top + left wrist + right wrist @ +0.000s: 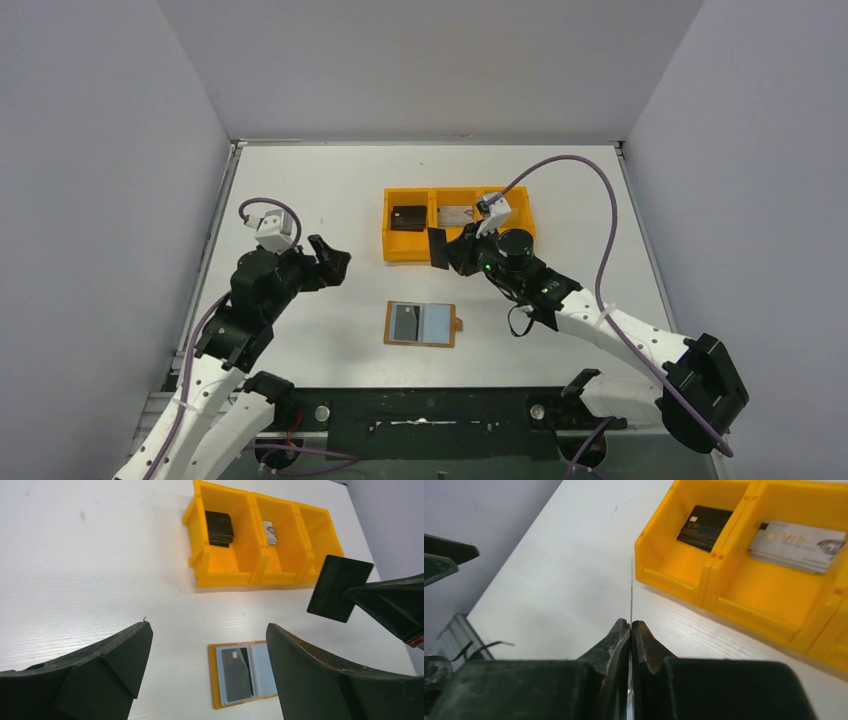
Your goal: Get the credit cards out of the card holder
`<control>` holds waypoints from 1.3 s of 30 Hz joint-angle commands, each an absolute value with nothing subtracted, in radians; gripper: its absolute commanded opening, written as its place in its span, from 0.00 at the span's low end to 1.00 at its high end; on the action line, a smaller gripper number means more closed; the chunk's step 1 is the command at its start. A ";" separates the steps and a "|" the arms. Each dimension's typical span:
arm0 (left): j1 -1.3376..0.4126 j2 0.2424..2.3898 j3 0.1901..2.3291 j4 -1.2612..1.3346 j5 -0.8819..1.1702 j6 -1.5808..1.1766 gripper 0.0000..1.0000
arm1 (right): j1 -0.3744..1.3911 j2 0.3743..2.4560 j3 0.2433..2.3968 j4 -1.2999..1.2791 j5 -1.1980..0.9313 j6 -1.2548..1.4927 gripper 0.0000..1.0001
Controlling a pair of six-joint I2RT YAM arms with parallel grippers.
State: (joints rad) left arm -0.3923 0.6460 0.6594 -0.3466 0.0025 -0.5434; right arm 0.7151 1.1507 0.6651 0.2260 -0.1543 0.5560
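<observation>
Right pincer: clamped on dark credit card, card upright above table, just in front of orange tray.
Left pincer: wide, holding nothing, over table's left side.
Card holder: open flat, middle of table toward near edge; grey card in left pocket.
Tray contents: dark cards in left compartment, silvery cards in middle.

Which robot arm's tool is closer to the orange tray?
The right. The right tool, pinching a dark card, hovers just by the orange tray's front edge. The left tool is open, well off to the tray's left.
</observation>
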 commanded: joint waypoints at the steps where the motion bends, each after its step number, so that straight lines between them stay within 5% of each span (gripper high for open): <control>1: -0.388 0.599 0.676 -0.371 -0.178 -0.424 0.85 | 0.727 1.198 0.781 0.198 -0.065 0.234 0.00; 16: -0.386 0.629 0.641 -0.390 -0.243 -0.400 0.87 | 0.787 1.689 1.296 -0.060 0.013 -0.478 0.00; 39: -0.370 0.618 0.646 -0.393 -0.252 -0.398 0.88 | 0.750 2.119 1.638 -0.119 0.132 -0.883 0.00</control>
State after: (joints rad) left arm -0.3820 0.6228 0.6273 -0.4309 -0.2501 -0.4099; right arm 0.7628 2.0964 1.5761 -0.1383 0.0757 -0.8192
